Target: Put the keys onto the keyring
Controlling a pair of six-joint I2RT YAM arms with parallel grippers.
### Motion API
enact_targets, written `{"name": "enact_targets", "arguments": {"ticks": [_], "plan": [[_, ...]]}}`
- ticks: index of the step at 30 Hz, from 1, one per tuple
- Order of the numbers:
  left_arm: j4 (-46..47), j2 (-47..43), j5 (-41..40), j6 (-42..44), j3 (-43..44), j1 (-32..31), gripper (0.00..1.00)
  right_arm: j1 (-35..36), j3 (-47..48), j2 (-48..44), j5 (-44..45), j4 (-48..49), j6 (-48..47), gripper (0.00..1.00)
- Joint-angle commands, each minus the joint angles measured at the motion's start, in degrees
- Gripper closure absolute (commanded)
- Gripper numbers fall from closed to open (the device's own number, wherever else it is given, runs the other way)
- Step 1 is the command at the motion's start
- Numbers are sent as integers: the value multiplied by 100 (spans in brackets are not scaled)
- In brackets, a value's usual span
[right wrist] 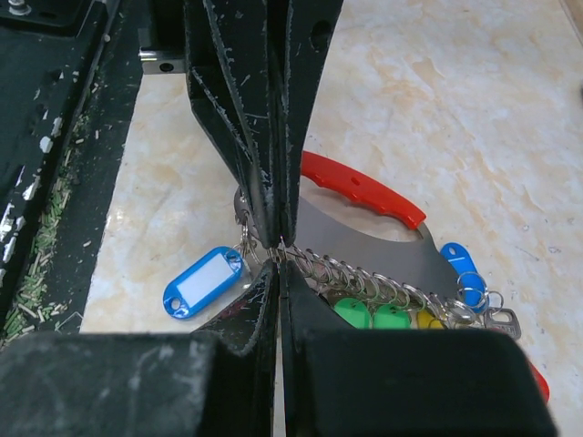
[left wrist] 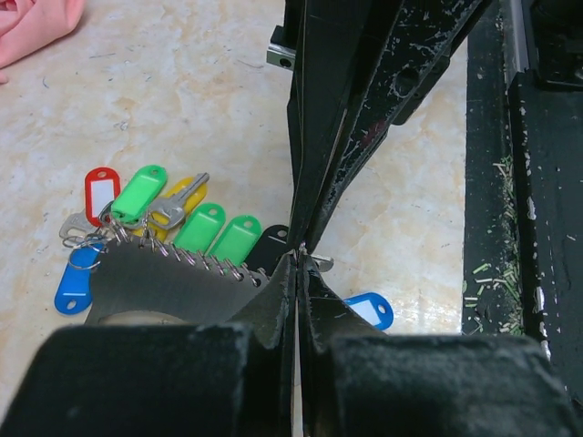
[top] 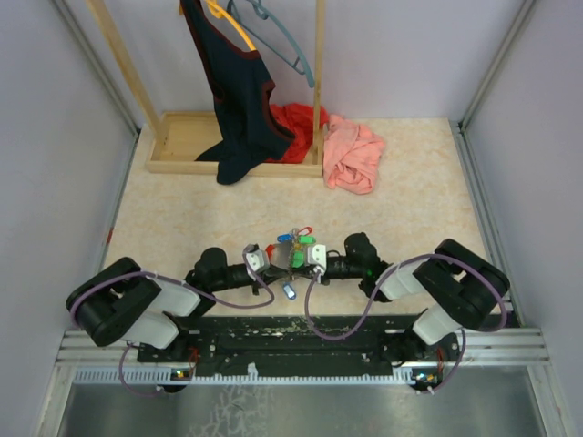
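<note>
– Checking your fingers first: how do they stand?
– Your left fingers (left wrist: 273, 308) are pressed together on a corner of the keyring (right wrist: 360, 238). Your right fingers (right wrist: 296, 314) are closed too, tip to tip with them; what they nip, I cannot tell.
– And the keys?
– Your green, yellow and red keys (left wrist: 219, 238) hang on small rings along the keyring's edge, midway between the arms, near the table's (right wrist: 474, 109) front. One blue key (right wrist: 202, 282) sits just beside the fingertips.
</note>
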Motion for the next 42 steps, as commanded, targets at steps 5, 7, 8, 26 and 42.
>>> {"name": "enact_targets", "arguments": {"ticks": [5,7,8,26,42], "plan": [[349,-175,-246,-275,72,81,99,62,77,-369,-189,-137,-440,100],[256,-176,-313,-336,103,99,99,62,40,-465,-151,-240,-535,100],[232,-176,-325,-369,116,109,99,64,31,-501,-126,-286,-575,100],[221,-295,-261,-470,62,162,99,99,78,-891,906,-761,527,100],[551,-481,-670,-467,-163,163,99,157,968,-3638,4355,-6107,3843,100]]}}
